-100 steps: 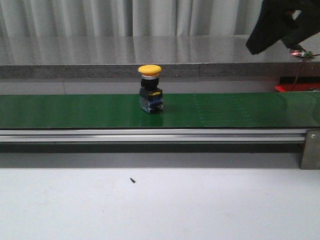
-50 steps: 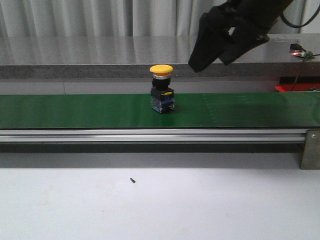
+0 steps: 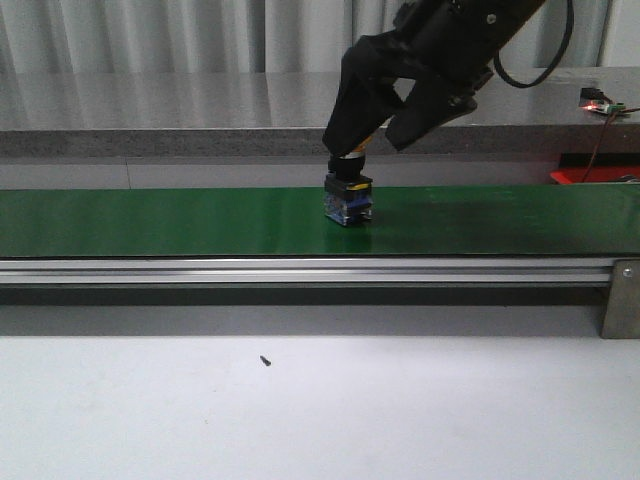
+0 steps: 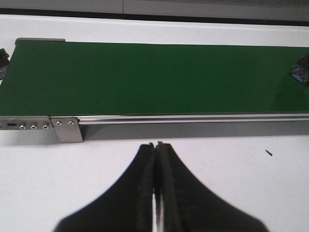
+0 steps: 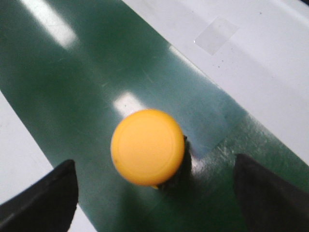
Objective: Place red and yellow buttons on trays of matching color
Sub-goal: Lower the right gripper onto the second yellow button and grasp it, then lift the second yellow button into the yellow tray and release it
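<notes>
Straddling the round glossy yellow button (image 5: 147, 147), right end effector (image 3: 372, 118) spread.

We find the button (image 3: 348, 197) upright on the conveyor belt (image 3: 150, 222), right of the belt's middle and nearer its far edge than its near rail. The right gripper (image 3: 372, 118) sits directly above it, fingers to either side. The left gripper (image 4: 155, 193) is over the table (image 3: 320, 410), before the belt's near rail.

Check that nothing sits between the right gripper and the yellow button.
Nothing visible does. The right gripper is open straight above the yellow button, a finger on each side, with only the green belt around it.
</notes>
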### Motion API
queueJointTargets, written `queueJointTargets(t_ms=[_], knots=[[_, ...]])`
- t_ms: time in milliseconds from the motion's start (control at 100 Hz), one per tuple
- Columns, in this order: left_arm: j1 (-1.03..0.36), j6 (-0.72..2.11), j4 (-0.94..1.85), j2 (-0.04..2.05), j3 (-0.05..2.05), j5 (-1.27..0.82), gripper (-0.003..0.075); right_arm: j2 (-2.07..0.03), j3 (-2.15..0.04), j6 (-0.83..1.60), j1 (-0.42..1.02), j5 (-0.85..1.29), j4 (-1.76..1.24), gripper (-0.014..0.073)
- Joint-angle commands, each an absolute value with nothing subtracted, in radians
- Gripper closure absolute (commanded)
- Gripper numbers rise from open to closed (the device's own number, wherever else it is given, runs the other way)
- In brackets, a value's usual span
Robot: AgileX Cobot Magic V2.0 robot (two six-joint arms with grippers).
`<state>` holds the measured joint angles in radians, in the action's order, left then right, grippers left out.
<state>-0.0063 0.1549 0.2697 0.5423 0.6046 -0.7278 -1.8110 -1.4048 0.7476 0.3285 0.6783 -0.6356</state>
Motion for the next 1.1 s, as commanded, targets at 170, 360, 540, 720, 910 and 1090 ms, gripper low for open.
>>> queueJointTargets(t_ms=[170, 360, 540, 720, 910, 1090], knots=[[-0.015, 0.151, 0.284, 0.547, 0.631, -0.663, 0.0740, -1.817, -1.457, 0.758, 0.333, 0.637, -0.679, 0.0071], [-0.015, 0.151, 0.284, 0.547, 0.631, -0.663, 0.0740, -1.819, -1.457, 0.758, 0.333, 0.617, -0.679, 0.0440], [-0.015, 0.151, 0.284, 0.547, 0.631, -0.663, 0.0740, -1.805, -1.456, 0.758, 0.333, 0.610, -0.681, 0.0505], [-0.015, 0.151, 0.284, 0.547, 0.631, -0.663, 0.0740, -1.728, -1.389, 0.752, 0.332, 0.582, -0.685, 0.0505], [-0.015, 0.151, 0.284, 0.547, 0.631, -0.663, 0.0740, -1.600, -1.246, 0.739, 0.332, 0.512, -0.686, 0.0505], [-0.015, 0.151, 0.284, 0.547, 0.631, -0.663, 0.0740, -1.472, -1.124, 0.700, 0.310, 0.488, -0.684, 0.0505]])
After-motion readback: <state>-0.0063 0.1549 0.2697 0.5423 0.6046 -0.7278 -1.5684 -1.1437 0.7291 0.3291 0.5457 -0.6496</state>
